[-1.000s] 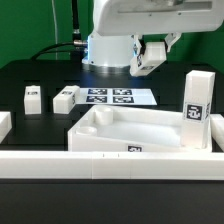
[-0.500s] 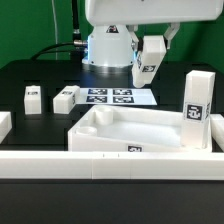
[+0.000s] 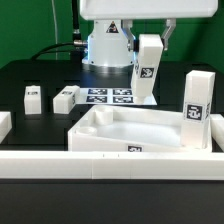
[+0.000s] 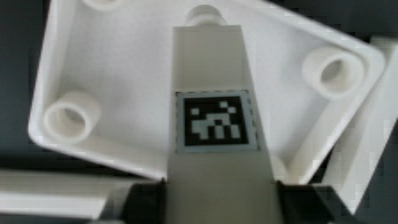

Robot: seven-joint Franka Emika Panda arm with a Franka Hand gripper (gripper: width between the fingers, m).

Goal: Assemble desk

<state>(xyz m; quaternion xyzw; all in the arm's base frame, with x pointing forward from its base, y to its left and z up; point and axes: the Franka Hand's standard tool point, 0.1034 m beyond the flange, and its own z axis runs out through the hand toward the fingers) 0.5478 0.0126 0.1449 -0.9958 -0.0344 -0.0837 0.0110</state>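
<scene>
Gripper [image 3: 150, 42] clasps a tagged desk leg [image 3: 148, 72] upright above the tabletop [image 3: 100, 141]; the next move likely calls for alignment over a corner socket [image 4: 68, 117].

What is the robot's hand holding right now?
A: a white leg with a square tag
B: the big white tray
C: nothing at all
A: the gripper is shut on a tagged white leg, holding it upright.
</scene>
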